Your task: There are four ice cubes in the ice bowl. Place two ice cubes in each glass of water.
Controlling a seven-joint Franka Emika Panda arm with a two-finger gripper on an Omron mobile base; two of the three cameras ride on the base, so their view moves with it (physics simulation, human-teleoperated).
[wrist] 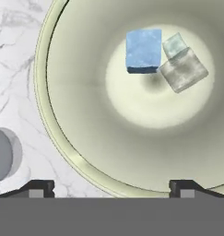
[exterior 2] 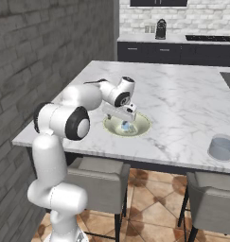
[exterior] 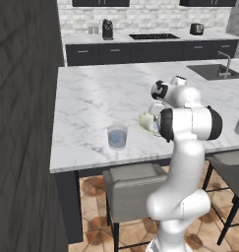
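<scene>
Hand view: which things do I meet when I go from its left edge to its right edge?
Round grey-blue clear tumbler → left rim of the pale yellow-green shallow bowl → pale blue ice cube → clearer, greyish ice cube.

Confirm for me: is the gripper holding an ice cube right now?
No. In the hand view the fingertips stand apart, nothing between them, and the cubes lie in the bowl.

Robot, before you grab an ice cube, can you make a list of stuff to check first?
1. Gripper over the ice bowl: ok, the hand view looks straight into it.
2. Fingers apart: ok, the tips stand wide with nothing between them.
3. Cube to grab: ok, a blue ice cube sits in the bowl's middle.
4. Room around it: not ok, two paler cubes lie right beside it.
5. Glass ready: ok, a glass of water stands upright near the bowl.
6. Ice already in that glass: yes, a blue cube.
</scene>
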